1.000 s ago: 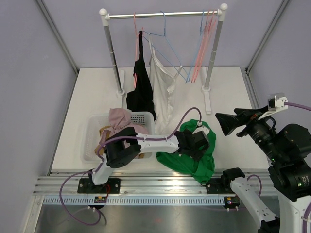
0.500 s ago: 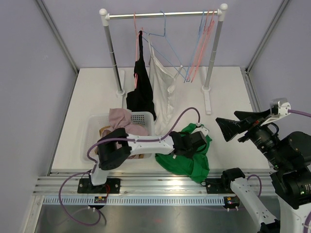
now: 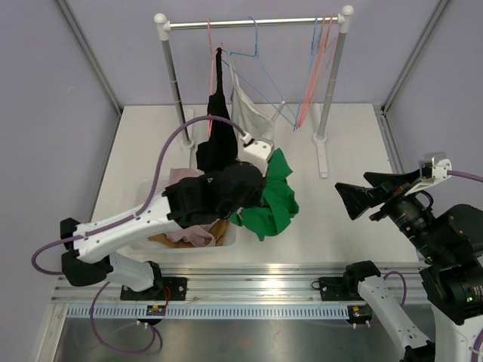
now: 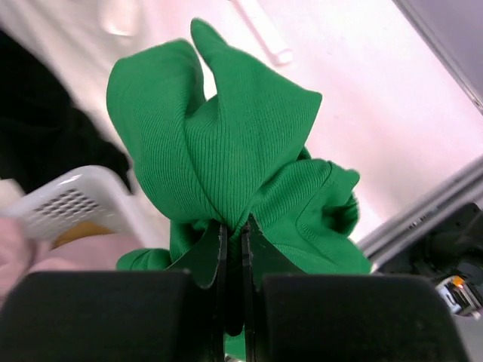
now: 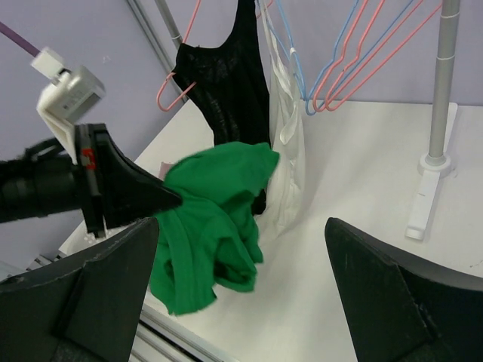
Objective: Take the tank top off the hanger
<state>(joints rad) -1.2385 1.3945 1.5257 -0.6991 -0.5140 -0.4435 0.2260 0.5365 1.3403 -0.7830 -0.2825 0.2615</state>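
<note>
**Green tank top pinched in my left claw, off the hangers and beside the basket**

My left claw (image 4: 233,230) is clamped on the green tank top (image 4: 226,143). In the left wrist view the two fingers stand pressed together with a ridge of ribbed fabric caught between them, and the rest bunches out beyond the tips. From above, the garment hangs off the tabletop (image 3: 355,151) as a loose clump. Its long axis drops from the pinch point, so the bulk lies below and slightly to the right of the claw.

It touches none of the hangers (image 3: 260,72) on the rail (image 3: 249,23). A black tank top (image 3: 219,128) and a white tank top (image 3: 253,117) hang there, just behind the green one.

The relation that matters next is sideways. The basket (image 4: 72,197) lies to the left of the hanging cloth, its near corner just beside the fabric. I judge the removal itself done, with only a leftward carry and a release over the basket remaining.

My left arm is the nearer one and already has the hold. My right claw (image 5: 238,249) stands spread wide and grips nothing, well apart to the right and facing the garment.
</note>
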